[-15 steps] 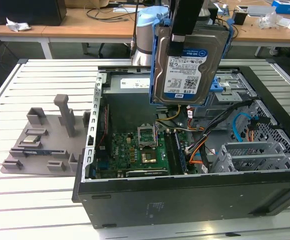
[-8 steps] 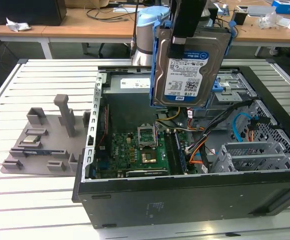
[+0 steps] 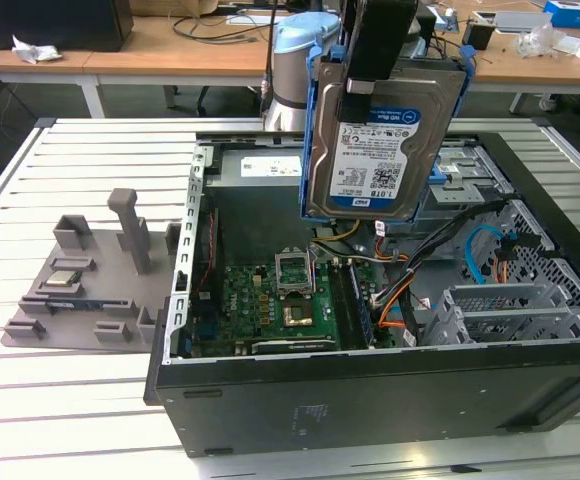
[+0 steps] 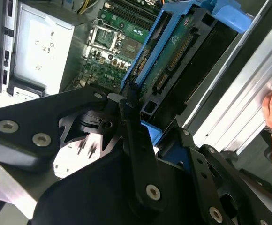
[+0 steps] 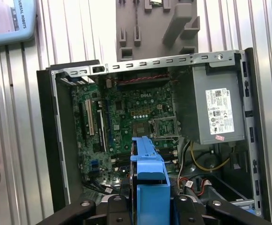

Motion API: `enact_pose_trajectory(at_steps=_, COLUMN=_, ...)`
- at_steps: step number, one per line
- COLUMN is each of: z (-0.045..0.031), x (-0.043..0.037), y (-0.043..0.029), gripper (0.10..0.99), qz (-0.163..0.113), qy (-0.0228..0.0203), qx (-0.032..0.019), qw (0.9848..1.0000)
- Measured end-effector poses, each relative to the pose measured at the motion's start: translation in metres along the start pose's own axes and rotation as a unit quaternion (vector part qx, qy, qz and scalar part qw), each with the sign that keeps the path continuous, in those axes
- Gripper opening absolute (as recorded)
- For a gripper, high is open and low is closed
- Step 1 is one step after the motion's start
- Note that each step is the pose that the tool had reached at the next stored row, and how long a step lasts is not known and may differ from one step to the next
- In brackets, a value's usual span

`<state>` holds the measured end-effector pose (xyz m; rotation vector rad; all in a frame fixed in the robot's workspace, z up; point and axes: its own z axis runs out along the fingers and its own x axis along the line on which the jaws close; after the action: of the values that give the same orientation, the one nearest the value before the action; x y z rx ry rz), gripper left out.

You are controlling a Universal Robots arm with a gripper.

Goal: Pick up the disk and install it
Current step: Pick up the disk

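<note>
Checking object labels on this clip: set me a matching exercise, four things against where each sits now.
1 disk
2 grey fixture
3 motherboard
4 power supply

A on the slatted table beside the case
B flat on the case floor
C held above the open case
D in a case corner, white label

Pairs: 1-C, 2-A, 3-B, 4-D

In the exterior view, a slatted metal table [image 3: 60, 400] is spread across the lower left; wooden desks [image 3: 170, 45] are set along the top.
</note>
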<state>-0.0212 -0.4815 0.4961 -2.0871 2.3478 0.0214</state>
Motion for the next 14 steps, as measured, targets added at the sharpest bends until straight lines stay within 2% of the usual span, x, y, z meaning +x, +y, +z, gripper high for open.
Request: enact_pose_trajectory(at_steps=14, z=-0.0001, x=0.0309, y=-0.0036, gripper=0.369, qz=0.000, qy=0.0001, qx=0.0000, qw=1.0000)
